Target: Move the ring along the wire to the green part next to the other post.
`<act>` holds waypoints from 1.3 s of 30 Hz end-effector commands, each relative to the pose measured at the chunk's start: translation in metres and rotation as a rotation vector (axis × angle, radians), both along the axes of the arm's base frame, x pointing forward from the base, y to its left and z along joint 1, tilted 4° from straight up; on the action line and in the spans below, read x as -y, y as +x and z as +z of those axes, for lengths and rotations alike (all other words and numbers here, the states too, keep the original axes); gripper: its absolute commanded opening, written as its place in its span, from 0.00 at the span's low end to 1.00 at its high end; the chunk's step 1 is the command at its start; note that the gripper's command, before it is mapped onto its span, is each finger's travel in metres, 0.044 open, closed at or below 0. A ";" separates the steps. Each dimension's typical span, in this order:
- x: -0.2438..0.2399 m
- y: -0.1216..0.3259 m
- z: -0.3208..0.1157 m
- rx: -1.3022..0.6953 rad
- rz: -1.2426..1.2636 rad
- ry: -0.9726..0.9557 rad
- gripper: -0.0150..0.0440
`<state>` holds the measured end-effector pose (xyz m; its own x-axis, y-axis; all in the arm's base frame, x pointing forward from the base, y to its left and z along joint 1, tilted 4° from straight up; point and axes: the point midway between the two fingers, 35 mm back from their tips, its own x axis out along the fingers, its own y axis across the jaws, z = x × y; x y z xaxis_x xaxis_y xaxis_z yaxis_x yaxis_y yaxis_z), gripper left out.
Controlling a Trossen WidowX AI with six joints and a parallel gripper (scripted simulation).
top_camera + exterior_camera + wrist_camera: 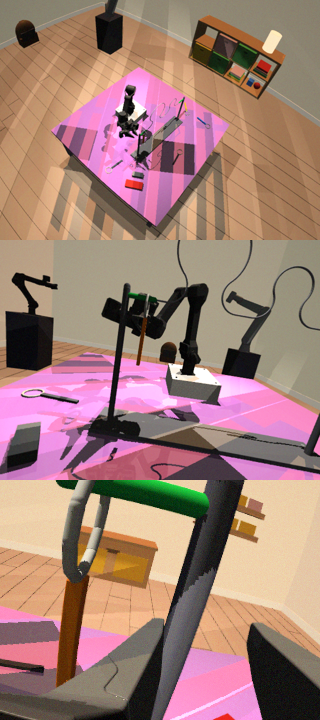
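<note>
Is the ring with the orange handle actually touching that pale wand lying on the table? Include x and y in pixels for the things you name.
Apart: the exterior view shows the ring (145,133) (146,307) (70,535) hanging up on the green wire, well above the wand (115,165) (59,397) lying on the tabletop.
</note>
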<state>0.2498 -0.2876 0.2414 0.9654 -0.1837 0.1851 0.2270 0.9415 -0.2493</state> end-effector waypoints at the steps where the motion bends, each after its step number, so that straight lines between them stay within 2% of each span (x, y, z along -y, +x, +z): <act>1: -0.008 -0.012 -0.052 -0.068 0.028 0.075 0.53; 7: -0.037 -0.036 -0.120 -0.149 0.085 0.185 0.53; 12: -0.058 -0.048 -0.146 -0.175 0.117 0.242 0.53; 17: -0.057 -0.045 -0.144 -0.174 0.114 0.243 0.53; 28: -0.052 -0.003 -0.096 -0.150 0.075 0.250 0.53; 39: -0.049 0.007 -0.095 -0.148 0.075 0.249 0.53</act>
<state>0.2528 -0.2362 0.1459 0.9915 -0.1304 -0.0004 0.1302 0.9907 -0.0387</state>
